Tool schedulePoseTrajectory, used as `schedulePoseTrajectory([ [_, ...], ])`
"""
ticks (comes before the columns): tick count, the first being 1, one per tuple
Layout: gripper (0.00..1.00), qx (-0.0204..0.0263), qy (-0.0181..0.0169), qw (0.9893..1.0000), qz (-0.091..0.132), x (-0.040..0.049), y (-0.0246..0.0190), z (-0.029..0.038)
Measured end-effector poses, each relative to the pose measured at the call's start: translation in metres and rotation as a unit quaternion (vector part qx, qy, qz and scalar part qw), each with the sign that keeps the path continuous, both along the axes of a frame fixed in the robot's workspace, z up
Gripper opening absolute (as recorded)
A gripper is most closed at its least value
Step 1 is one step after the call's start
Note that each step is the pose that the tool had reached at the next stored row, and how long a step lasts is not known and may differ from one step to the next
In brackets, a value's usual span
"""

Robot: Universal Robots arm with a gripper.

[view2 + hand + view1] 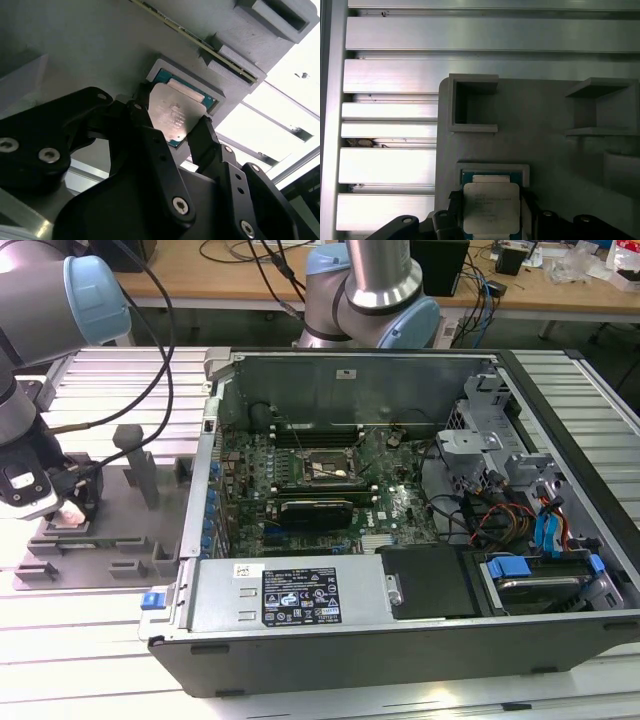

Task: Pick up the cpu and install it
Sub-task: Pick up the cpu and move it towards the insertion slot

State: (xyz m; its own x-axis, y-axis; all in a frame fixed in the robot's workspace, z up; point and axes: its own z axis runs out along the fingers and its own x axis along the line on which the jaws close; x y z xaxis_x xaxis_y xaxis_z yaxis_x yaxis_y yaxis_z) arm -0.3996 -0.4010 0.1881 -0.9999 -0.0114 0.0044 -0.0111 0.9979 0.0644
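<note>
Gripping the cpu (172, 116) evenly is the heart of this step; the gripper (173, 126) has its two black fingers (202, 137) closed against opposite edges of the chip, which sits in a shallow pocket (492, 167) of the grey tray (545, 130); the pocket rim hugs the chip closely all round, so I judge only a straight, level rise would keep its corners from catching; in the exterior view the tray lies on the ribbed table (80, 640) at that view's left, just beside the open computer case (400, 630); a tray post (135, 455) stands near the gripper, so room looks free overhead and tighter sideways
</note>
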Motion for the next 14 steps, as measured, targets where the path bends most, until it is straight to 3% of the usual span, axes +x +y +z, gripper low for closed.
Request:
schedulePoseTrajectory([
  [14,0.55,-0.0001,0.0001,1.0,0.0,0.0,0.0,0.0003],
])
